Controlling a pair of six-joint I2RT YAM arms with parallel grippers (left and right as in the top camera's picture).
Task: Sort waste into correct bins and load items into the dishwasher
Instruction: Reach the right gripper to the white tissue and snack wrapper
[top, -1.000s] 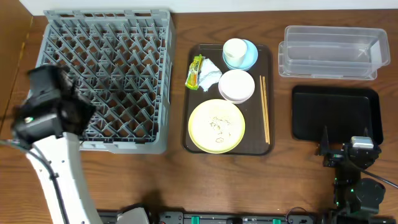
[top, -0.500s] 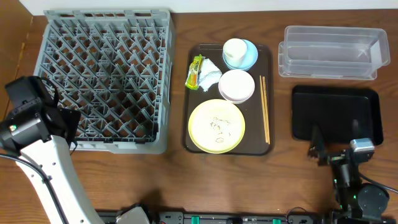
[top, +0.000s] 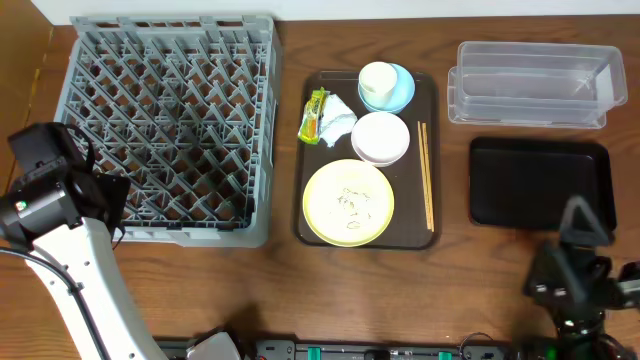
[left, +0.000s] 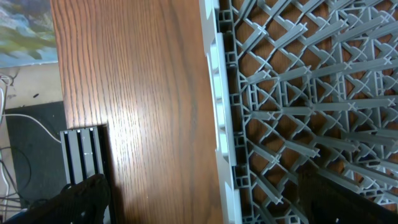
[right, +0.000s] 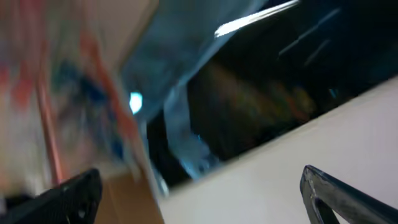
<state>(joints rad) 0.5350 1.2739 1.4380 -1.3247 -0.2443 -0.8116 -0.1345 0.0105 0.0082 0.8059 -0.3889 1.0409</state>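
Note:
The grey dish rack (top: 170, 60) stands at the left and its lattice also fills the right half of the left wrist view (left: 298, 93). On the brown serving tray (top: 312, 235) lie a pale yellow plate (top: 348, 178) with food grains (top: 350, 205), a white bowl (top: 380, 138), and a white cup (top: 376, 78) inside a light blue bowl (top: 402, 92). The tray also holds a crumpled napkin (top: 338, 118), a yellow-green wrapper (top: 315, 115) and chopsticks (top: 426, 175). My left gripper (top: 112, 208) (left: 211, 199) is open and empty at the rack's front left edge. My right gripper (top: 578, 230) (right: 199, 199) is open and empty, just in front of the black tray (top: 540, 180); its view is blurred.
The clear tub (top: 530, 85) stands at the back right, behind the black tray. Bare wood lies between the serving tray and the black tray. The table's left edge and a black rail (left: 84, 155) show beside the rack.
My left arm turned a little at the rack's front left edge, then stayed still. My right arm has risen and tilted, blurring its view.

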